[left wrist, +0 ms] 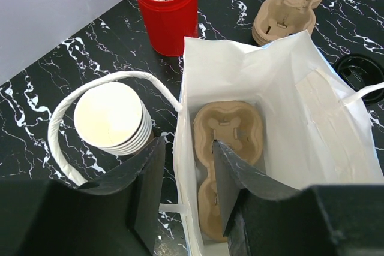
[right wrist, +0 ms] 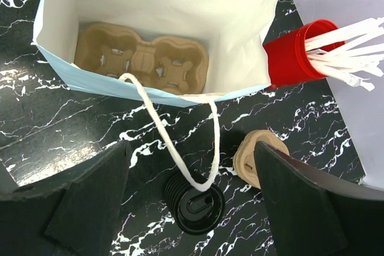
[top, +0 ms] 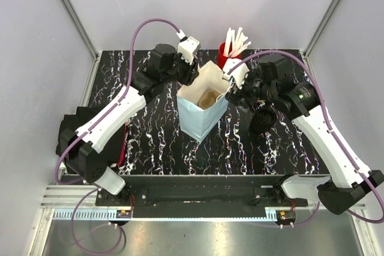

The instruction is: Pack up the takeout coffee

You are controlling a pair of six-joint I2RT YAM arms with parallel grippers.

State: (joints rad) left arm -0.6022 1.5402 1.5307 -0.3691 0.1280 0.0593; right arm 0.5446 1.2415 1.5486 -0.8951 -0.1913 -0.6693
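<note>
The takeout coffee is out of view. A light-blue paper bag [top: 198, 121] stands open mid-table with a brown pulp cup carrier [left wrist: 228, 139] lying flat on its bottom. My left gripper [left wrist: 187, 145] is open at the bag's far-left rim [top: 187, 79], one finger outside and one inside, the bag wall [left wrist: 180, 166] loose between them. My right gripper [right wrist: 191, 148] is wide open beside the bag's right rim [top: 231, 91], over a stack of black lids [right wrist: 195, 202]. One bag handle [right wrist: 174, 148] drapes onto those lids.
A stack of lidless white cups [left wrist: 111, 118] stands just left of the bag, ringed by the other handle [left wrist: 60, 118]. A red cup of white sticks [top: 231, 52] is behind the bag. Spare carriers [right wrist: 258, 157] lie near the lids [top: 264, 118].
</note>
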